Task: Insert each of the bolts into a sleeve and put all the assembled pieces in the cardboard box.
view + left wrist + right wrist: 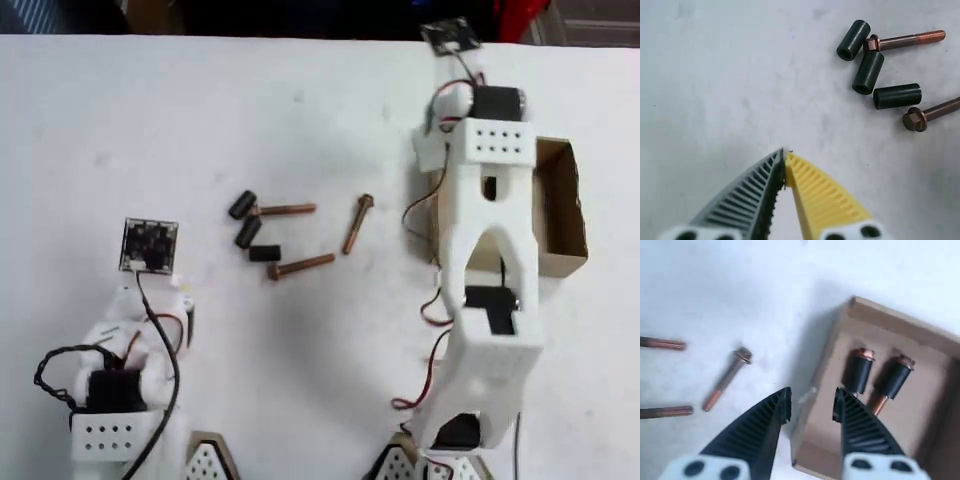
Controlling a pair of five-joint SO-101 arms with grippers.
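Three black sleeves (248, 232) lie close together mid-table, with three copper bolts (300, 266) beside them. In the left wrist view the sleeves (868, 72) and two bolts (905, 40) sit beyond my left gripper (785, 154), which is shut and holds nothing. My right gripper (812, 405) is open above the left rim of the cardboard box (900, 320). Two assembled pieces (860, 371) (895, 377), each a bolt in a black sleeve, lie side by side in the box. A loose bolt (727, 377) lies on the table just outside the box.
The white table (200, 110) is bare at the back and left. The right arm (490, 250) covers much of the cardboard box (560, 250) at the right edge. The left arm (120, 400) sits at the front left.
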